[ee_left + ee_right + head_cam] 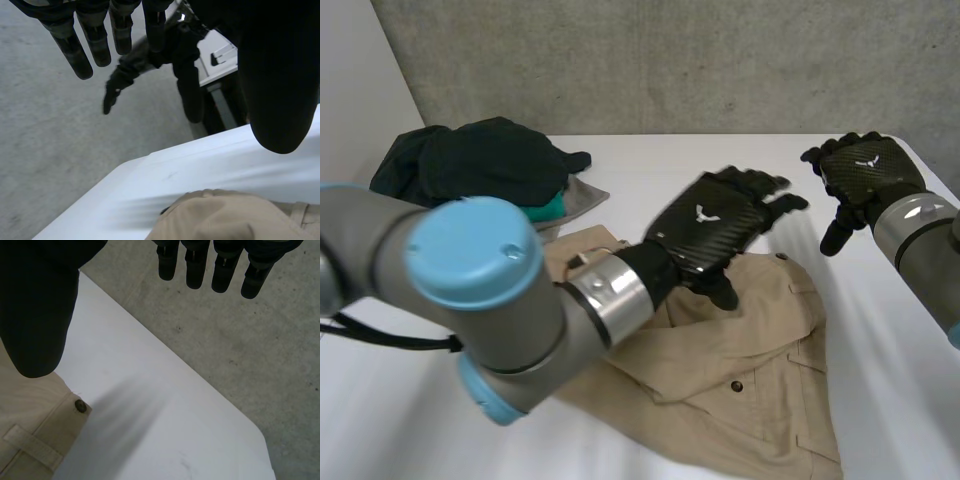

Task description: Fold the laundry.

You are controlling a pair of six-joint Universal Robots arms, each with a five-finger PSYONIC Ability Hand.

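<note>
A pile of dark clothes [480, 165] sits at the far left of the white desk [880, 330]. The tan trousers [750, 360] lie crumpled mid-desk, toward the front edge. The left robot hand [715, 225] hovers above their far end, fingers straight and spread, holding nothing. The right robot hand [865, 170] hangs over bare desk right of the trousers, fingers likewise extended, empty.

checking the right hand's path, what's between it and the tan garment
Bare white table: in the head view nothing lies between the right hand and the tan garment.
</note>
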